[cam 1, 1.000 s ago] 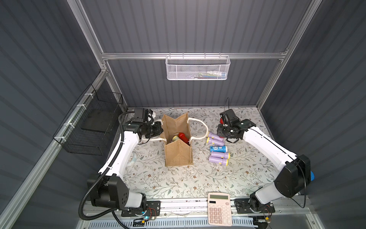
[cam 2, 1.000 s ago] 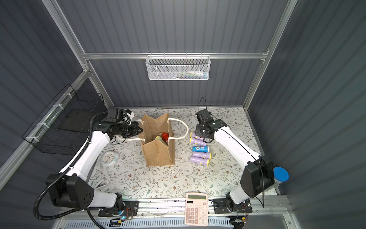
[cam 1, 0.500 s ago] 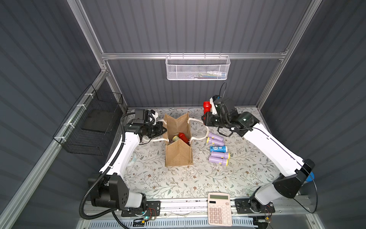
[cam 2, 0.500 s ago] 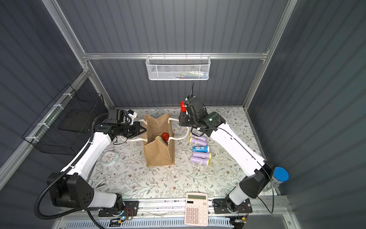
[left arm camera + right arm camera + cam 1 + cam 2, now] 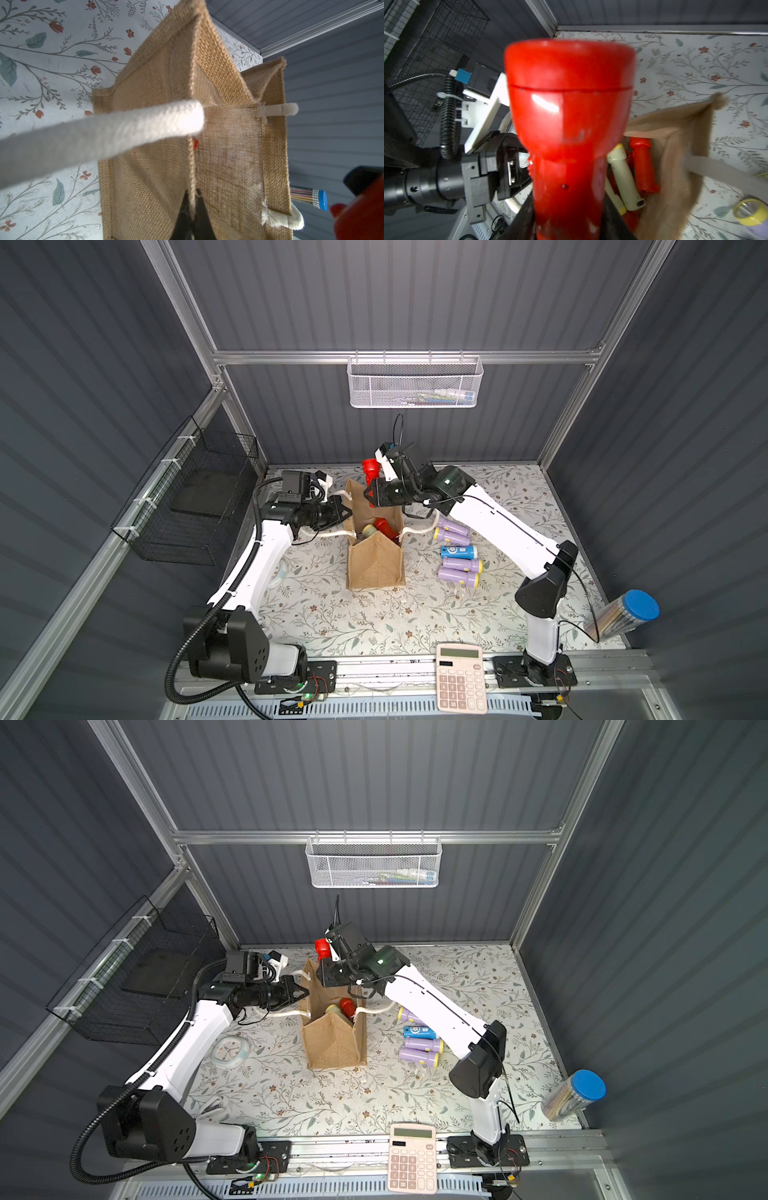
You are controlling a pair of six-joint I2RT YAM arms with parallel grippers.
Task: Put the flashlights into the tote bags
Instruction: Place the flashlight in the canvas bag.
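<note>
Beside the tote bag (image 5: pixel 376 568), on its right-arm side, lilac flashlights (image 5: pixel 459 576) and a blue one (image 5: pixel 458 551) lie on the counter (image 5: pixel 374 626). The left gripper (image 5: pixel 345 510) pinches the bag's rim. Over its far end, the right gripper (image 5: pixel 372 495) clasps a red flashlight (image 5: pixel 369 468).

The whole table (image 5: pixel 415 614) is seen from high above in both top views; the tote bag (image 5: pixel 228 155) is shared close-up by both wrist views.
</note>
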